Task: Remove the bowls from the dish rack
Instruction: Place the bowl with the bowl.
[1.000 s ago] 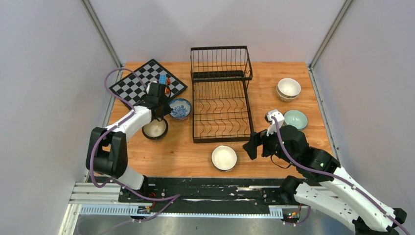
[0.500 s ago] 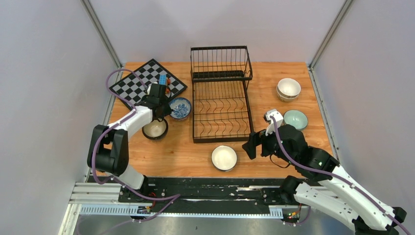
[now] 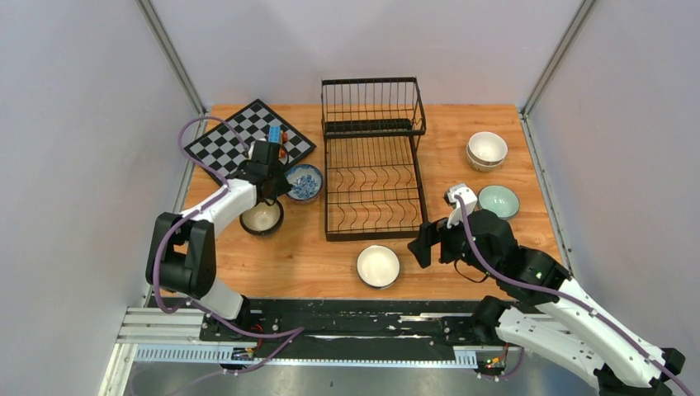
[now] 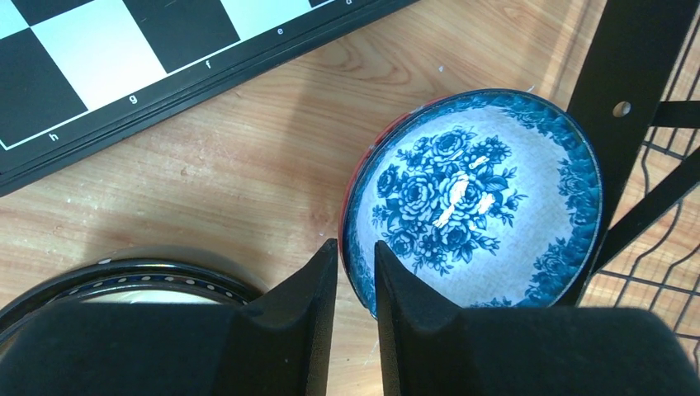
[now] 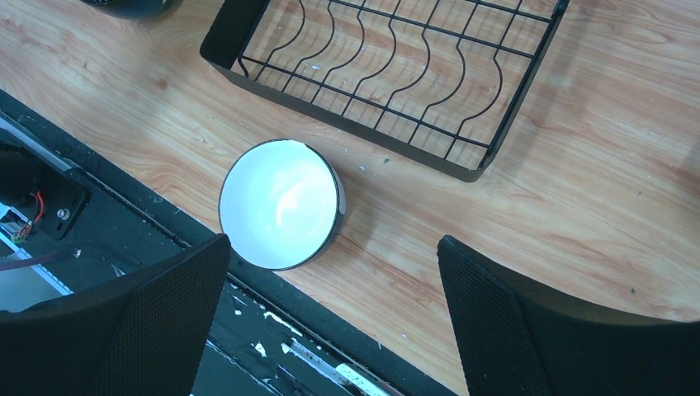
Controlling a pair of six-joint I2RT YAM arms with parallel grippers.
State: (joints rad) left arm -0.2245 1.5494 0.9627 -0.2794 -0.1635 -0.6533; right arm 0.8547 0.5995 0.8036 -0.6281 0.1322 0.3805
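Note:
The black wire dish rack (image 3: 376, 236) stands mid-table with nothing in it. It also shows in the left wrist view (image 4: 636, 82) and in the right wrist view (image 5: 272, 81). My left gripper (image 3: 283, 186) (image 4: 355, 247) is slightly open at the left rim of a blue-white patterned bowl (image 3: 304, 183) (image 4: 475, 202) that rests on the table left of the rack. A dark bowl with a cream inside (image 3: 262, 217) (image 4: 124, 280) sits just beside it. My right gripper (image 3: 423, 243) (image 5: 332, 241) is open and empty, above a white bowl (image 3: 378, 266) (image 5: 281, 204) near the front edge.
A mint green bowl (image 3: 499, 200) and a stack of cream bowls (image 3: 487, 149) sit right of the rack. A chessboard (image 3: 239, 140) (image 4: 124, 58) with small toy blocks (image 3: 276, 136) lies at the back left. The black rail (image 5: 124, 239) runs along the table's front edge.
Both arms have barely shifted. The bowls and the rack stay where they were.

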